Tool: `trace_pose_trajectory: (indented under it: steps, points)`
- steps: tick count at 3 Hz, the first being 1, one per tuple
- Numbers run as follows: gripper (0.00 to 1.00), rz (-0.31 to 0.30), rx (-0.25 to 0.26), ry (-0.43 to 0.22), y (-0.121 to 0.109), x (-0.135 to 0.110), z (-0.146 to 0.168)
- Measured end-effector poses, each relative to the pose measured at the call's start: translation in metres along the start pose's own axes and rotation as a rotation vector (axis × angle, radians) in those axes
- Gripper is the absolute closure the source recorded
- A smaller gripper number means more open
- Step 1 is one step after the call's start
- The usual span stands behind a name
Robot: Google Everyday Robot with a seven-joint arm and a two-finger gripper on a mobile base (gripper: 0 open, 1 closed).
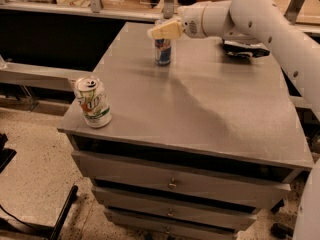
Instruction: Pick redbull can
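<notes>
Our gripper hangs over the far side of the drawer cabinet, the upright redbull can standing just beneath its tip, though whether it is spread we cannot tell.

One camera, high, angled down across table (from its front), gripper near far edge.

Lab workroom with grey drawer cabinet, speckled floor, gripper by redbull can.
</notes>
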State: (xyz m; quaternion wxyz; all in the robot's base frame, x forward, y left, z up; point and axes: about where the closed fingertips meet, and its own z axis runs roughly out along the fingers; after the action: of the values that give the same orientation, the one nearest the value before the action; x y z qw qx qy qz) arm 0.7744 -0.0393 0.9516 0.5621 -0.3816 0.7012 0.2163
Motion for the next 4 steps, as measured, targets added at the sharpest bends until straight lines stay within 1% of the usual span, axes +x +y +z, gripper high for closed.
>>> trace_pose_trajectory:
  steps: [1,2,3,4]
  points:
    - [0.42,0.003,-0.015,-0.006,0.004,0.008,0.01]
    - [0.64,0.018,-0.02,-0.01,0.003,0.018,0.014]
    - [0.88,0.052,-0.034,-0.045,-0.001,0.023,0.011]
    - [1.0,0.041,-0.041,-0.109,-0.01,0.002,-0.012]
